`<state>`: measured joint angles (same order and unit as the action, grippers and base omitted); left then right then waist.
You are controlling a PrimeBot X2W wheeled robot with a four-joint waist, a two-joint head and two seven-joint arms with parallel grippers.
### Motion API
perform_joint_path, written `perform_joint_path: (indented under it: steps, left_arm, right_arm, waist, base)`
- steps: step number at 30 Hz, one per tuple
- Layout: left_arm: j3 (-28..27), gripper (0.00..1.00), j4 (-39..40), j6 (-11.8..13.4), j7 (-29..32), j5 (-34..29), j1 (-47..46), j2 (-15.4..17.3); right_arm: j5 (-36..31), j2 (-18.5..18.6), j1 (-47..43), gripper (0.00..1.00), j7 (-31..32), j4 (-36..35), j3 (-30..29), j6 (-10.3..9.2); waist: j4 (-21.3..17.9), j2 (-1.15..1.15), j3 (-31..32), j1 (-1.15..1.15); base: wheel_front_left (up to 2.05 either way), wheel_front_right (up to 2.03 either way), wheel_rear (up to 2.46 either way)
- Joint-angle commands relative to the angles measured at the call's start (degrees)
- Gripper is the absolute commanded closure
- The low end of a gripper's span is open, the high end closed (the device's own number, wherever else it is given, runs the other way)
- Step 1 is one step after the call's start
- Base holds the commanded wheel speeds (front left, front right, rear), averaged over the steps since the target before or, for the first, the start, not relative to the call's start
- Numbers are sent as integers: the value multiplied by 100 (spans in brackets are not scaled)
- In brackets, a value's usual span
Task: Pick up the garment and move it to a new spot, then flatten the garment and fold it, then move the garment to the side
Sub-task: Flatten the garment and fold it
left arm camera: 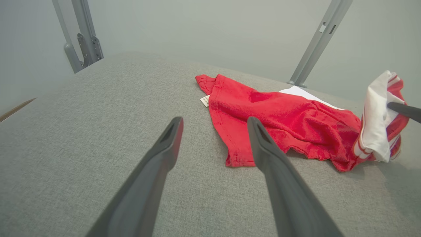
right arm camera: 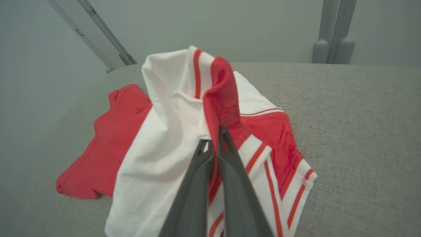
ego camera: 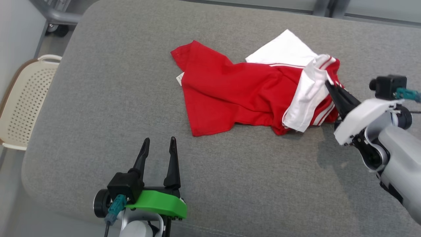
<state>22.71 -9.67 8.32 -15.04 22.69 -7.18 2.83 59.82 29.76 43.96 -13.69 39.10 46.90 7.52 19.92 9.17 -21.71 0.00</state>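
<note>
A red garment (ego camera: 230, 92) with white panels and red-and-white striped trim lies crumpled on a grey fabric-covered surface (ego camera: 98, 105). It is ahead of the left hand (ego camera: 159, 141) and off to that hand's right, apart from its fingertips. The left hand is held low over bare grey cloth, its two dark fingers pointing forward with a clear gap between them and nothing in the gap. The right hand (ego camera: 330, 85) reaches in at the garment's right end, fingers pressed together and pinching a bunched fold of white and striped fabric. That end stands up off the surface and drapes down on both sides of the fingers, while the red part beyond the fingertips lies lower and rumpled. A small white label (ego camera: 179, 78) pokes out at the red edge farthest from the right hand. Past the surface's rim, on the left hand's outer side, is a cream perforated basket or chair seat (ego camera: 23, 102). I cannot tell which, as it is cut off at the edge of view.
</note>
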Motion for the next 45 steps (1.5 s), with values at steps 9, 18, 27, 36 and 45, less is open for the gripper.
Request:
perform_joint_path:
  steps: [9,18,27,36,45]
  left_arm:
    - [-139,0,-5,-63,-19,-155,151,20]
    - [-258,0,-60,-106,-19,-237,54,36]
    - [-325,0,-57,-114,-19,-256,125,34]
    - [-304,0,-21,-106,-19,-216,193,24]
    - [-234,0,35,-132,-19,-168,26,17]
  right_arm:
    - [764,400,-1988,100,119,-1197,-695,-3]
    - [159,-179,-2757,56,60,-1140,-1146,-4]
    - [-682,-190,-3040,0,295,-1042,-1748,-4]
    - [-1259,318,-3319,0,993,-2029,-2932,-3]
    - [-1648,284,-2627,0,2591,-2697,-3144,-3]
  waist:
    - [-756,0,243,0]
    - [-1098,0,240,0]
    - [-1309,0,364,0]
    - [-1329,0,433,0]
    - [-1078,0,343,0]
  base:
    - [0,0,0]
    - [0,0,0]
    - [0,0,0]
    - [0,0,0]
    - [0,0,0]
